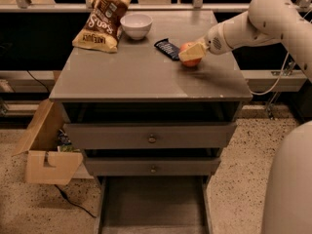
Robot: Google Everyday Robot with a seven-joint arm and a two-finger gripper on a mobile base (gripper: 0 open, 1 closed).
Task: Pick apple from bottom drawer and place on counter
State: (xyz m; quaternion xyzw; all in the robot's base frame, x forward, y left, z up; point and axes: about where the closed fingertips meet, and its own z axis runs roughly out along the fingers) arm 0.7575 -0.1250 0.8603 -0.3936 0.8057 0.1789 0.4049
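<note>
Hand point(192, 52) opens by the apple point(190, 61), which touches the counter point(141, 74).

Dim scene; soft sheen on counter point(136, 74) beneath gripper point(189, 53).

This looks like a robot test lab, not a home: a lone grey drawer cabinet point(151, 138) stands on a speckled floor point(243, 155), with an open cardboard box point(48, 165) and a loose cable point(73, 204) at its left. The gripper point(192, 52) opens by an apple point(191, 61) at the counter's point(136, 72) far right.
</note>
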